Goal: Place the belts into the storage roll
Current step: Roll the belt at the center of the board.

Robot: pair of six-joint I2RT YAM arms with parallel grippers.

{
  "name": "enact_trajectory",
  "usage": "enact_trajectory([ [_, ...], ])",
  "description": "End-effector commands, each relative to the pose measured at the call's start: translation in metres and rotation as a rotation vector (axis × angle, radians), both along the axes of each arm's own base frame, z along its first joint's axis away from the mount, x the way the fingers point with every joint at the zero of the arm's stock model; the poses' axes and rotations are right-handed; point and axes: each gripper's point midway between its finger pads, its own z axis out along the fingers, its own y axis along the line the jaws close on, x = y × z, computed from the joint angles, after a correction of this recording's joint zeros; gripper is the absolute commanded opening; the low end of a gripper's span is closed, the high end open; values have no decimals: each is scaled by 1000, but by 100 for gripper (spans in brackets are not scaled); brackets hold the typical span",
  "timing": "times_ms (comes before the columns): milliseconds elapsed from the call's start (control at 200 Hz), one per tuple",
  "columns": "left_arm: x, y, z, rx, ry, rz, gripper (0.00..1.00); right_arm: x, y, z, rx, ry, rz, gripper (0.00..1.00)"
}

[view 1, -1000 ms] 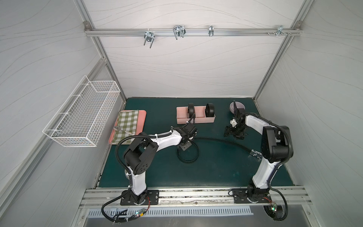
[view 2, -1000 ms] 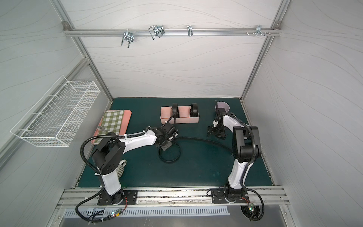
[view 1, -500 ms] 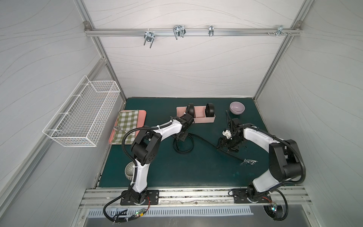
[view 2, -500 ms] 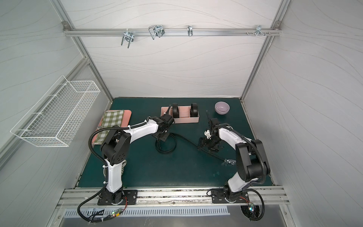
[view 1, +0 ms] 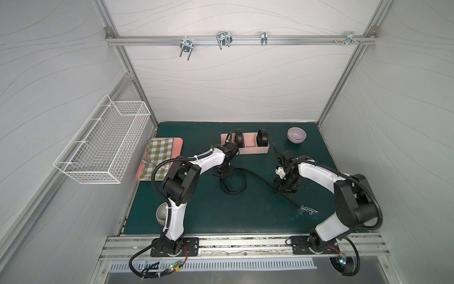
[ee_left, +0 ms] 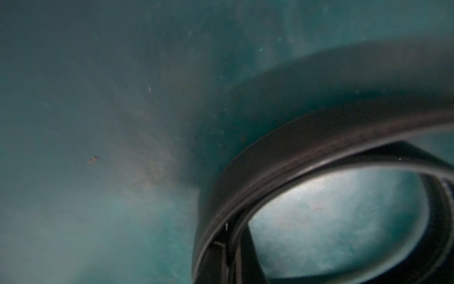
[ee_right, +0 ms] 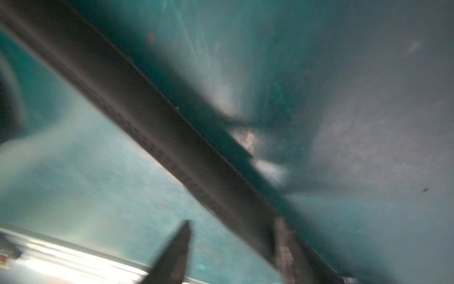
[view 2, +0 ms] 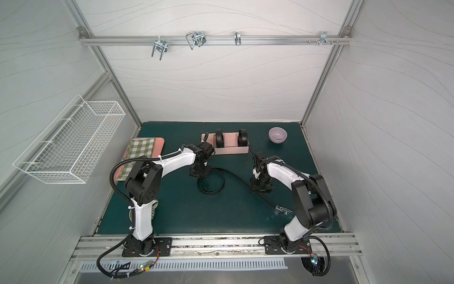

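Observation:
The pale pink storage roll (view 1: 253,150) (view 2: 231,150) stands at the back of the green mat. Two belts stand coiled in it (view 1: 238,138) (view 1: 262,137). A third belt lies loose on the mat: a loop (view 1: 233,189) (view 2: 211,189), then a straight run ending at its buckle (view 1: 308,210). My left gripper (view 1: 224,172) (ee_left: 228,236) is shut on the loop's far left edge. My right gripper (view 1: 286,189) (ee_right: 233,228) is down over the straight run, open. The strap (ee_right: 172,137) lies against one finger, and the other finger (ee_right: 177,250) stands apart from it.
A lilac bowl (view 1: 296,134) sits at the back right. A flat pink tray with checked cloth (view 1: 159,157) lies at the left, with a white wire basket (view 1: 103,145) on the wall above it. A grey bowl (view 1: 161,214) sits behind the left arm's base.
The left gripper pulled the belt loop back towards the storage roll. The right gripper came forward from beside the lilac bowl and lowered onto the belt's straight run, its jaws narrowing.

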Motion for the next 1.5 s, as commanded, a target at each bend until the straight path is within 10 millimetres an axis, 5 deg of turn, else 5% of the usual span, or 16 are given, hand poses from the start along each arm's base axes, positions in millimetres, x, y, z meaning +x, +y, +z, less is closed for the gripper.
enact_trajectory([
  [0, -2, -13, -1, -109, 91, 142, 0, -16, -1, 1, -28, 58, -10, 20],
  [190, 3, -17, 5, -115, 78, 147, 0, -37, 57, 13, 235, 101, -98, 5],
  [435, 0, -13, 2, -78, 96, 146, 0, -37, 156, 24, 438, 66, -231, 6],
  [570, -4, -10, -1, -56, 105, 144, 0, -30, 202, 37, 499, 57, -252, 15],
  [660, -5, -9, -2, -48, 107, 143, 0, -23, 205, 44, 509, 23, -250, 25],
  [775, -7, -11, -2, -57, 121, 130, 0, -21, 181, 50, 498, -70, -206, 49],
  [895, -9, -9, -1, -40, 143, 109, 0, -19, 159, 71, 497, -269, -7, 63],
  [1210, -13, -6, 2, -15, 179, 95, 0, 6, 186, 107, 602, -641, 476, 67],
  [1495, -17, -11, 3, -27, 234, 87, 0, 12, 218, 99, 628, -694, 638, 65],
])
